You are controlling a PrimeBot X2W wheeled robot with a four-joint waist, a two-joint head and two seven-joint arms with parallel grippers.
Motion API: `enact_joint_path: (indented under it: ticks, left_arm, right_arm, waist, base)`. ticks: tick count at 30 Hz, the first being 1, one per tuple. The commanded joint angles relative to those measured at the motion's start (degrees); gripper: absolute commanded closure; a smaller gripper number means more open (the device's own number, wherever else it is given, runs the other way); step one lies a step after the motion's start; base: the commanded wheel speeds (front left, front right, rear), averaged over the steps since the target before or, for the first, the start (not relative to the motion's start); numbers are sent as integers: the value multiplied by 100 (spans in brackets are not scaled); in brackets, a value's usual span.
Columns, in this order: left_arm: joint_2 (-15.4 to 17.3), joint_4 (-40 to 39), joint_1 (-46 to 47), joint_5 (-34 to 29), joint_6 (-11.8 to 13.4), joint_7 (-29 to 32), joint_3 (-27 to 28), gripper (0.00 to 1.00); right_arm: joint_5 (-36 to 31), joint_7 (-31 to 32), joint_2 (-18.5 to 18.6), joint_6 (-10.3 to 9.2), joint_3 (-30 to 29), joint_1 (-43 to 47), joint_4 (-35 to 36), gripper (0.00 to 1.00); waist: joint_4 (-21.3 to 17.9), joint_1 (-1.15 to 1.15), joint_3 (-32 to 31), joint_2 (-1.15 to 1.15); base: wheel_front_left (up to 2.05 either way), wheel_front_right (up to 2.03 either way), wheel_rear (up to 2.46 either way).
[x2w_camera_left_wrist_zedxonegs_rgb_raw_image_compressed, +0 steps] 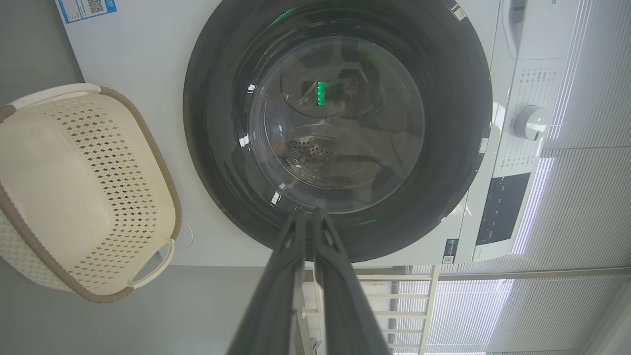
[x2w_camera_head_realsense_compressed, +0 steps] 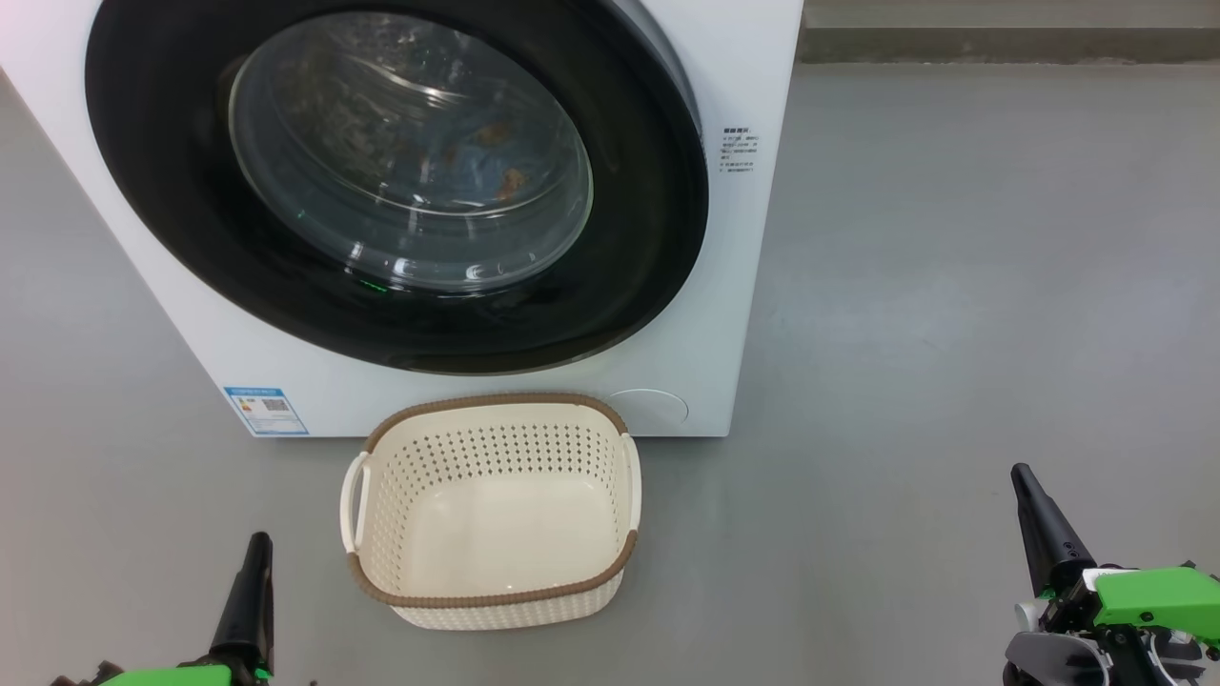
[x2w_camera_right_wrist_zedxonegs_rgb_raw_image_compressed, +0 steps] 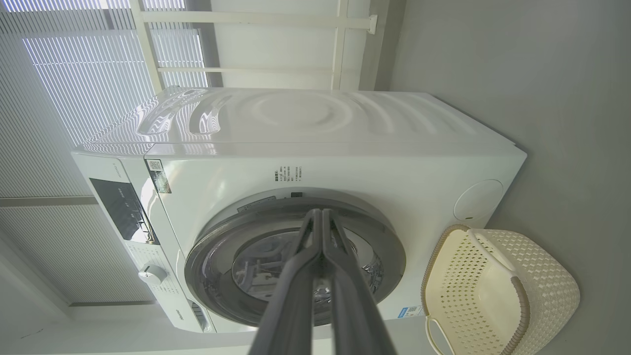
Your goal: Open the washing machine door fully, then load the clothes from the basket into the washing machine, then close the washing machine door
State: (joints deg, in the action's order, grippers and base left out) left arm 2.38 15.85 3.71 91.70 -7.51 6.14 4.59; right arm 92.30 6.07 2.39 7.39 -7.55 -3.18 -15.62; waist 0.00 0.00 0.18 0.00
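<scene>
1. Lying behind the shut door (x2w_camera_head_realsense_compressed: 429, 329), clothes (x2w_camera_head_realsense_compressed: 496, 164) were seen; basket (x2w_camera_head_realsense_compressed: 496, 400) was found empty.
2. Left fingers (x2w_camera_head_realsense_compressed: 250, 591) and right fingers (x2w_camera_head_realsense_compressed: 1044, 524) were held together.
3. Door could be sprung open if unlatched.

The head camera looks steeply down at the big white boxy washing machine (x2w_camera_head_realsense_compressed: 743, 286) and cream perforated plastic basket (x2w_camera_head_realsense_compressed: 496, 448); both wrist cameras, rolled sideways, share them, the right from farther.
</scene>
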Motion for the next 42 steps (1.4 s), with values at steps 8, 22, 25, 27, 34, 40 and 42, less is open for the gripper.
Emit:
enact_joint_path:
  ticks: [8, 22, 25, 27, 34, 40, 42]
  left_arm:
    - [50, -181, 248, 47, 2, 35, 193, 100]
    - [50, -181, 248, 47, 2, 35, 193, 100]
    - [50, -181, 248, 47, 2, 35, 193, 100]
    - [50, -181, 248, 47, 2, 35, 193, 100]
    - [50, -181, 248, 47, 2, 35, 193, 100]
    - [50, -181, 248, 47, 2, 35, 193, 100]
    - [50, -181, 248, 47, 2, 35, 193, 100]
  right_arm:
    - [-9, 37, 57, 10, 109, -299, 160, 100]
    - [-11, 39, 56, 10, 107, -300, 160, 100]
    - [-11, 39, 55, 10, 106, -300, 160, 100]
    - [-12, 39, 55, 10, 106, -300, 160, 100]
    - [-12, 40, 55, 10, 105, -300, 160, 100]
    - [-13, 41, 54, 10, 104, -300, 160, 100]
    - [-13, 41, 54, 10, 104, -300, 160, 100]
  waist:
    - [0, 0, 0, 0]
    - [0, 0, 0, 0]
    - [0, 0, 0, 0]
    - [0, 0, 0, 0]
    - [0, 0, 0, 0]
    - [0, 0, 0, 0]
    - [0, 0, 0, 0]
  base:
    - [0, 0, 0]
    - [0, 0, 0]
    - [0, 0, 0]
    - [0, 0, 0]
    - [0, 0, 0]
    - [0, 0, 0]
    - [0, 0, 0]
